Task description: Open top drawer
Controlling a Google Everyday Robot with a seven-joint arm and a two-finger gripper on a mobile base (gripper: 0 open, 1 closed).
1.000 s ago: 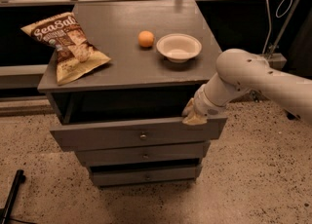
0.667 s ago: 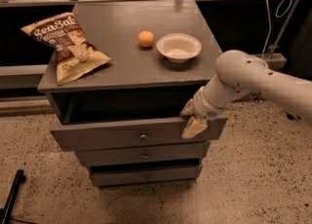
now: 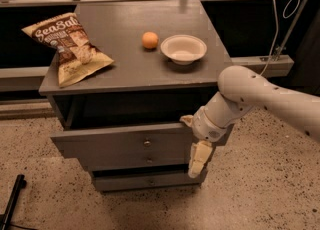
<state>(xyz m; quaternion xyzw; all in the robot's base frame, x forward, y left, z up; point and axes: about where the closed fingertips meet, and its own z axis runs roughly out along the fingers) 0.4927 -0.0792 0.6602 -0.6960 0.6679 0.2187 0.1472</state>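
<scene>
- The top drawer (image 3: 120,142), a wide grey wooden drawer with a tall, flat front, sits directly under the top of the grey wooden cabinet (image 3: 125,69).
- It stands pulled forward out of the cabinet, with a dark opening showing above and behind its front edge.
- A small round metal knob (image 3: 147,143) sits at the centre of its front.
- The white arm's cream two-finger gripper (image 3: 190,146) is at the right end of that drawer front.
- Its jaws are apart: the upper finger (image 3: 187,120) lies at the front's top edge and the lower finger (image 3: 199,158) hangs down before the right corner.
- Two narrower grey drawers (image 3: 150,179) sit below, set further back.
- On the cabinet top lie a crumpled brown-and-yellow snack bag (image 3: 67,46) at the left, a small round orange fruit (image 3: 149,40) and, just beside it, a shallow white bowl (image 3: 183,49).
</scene>
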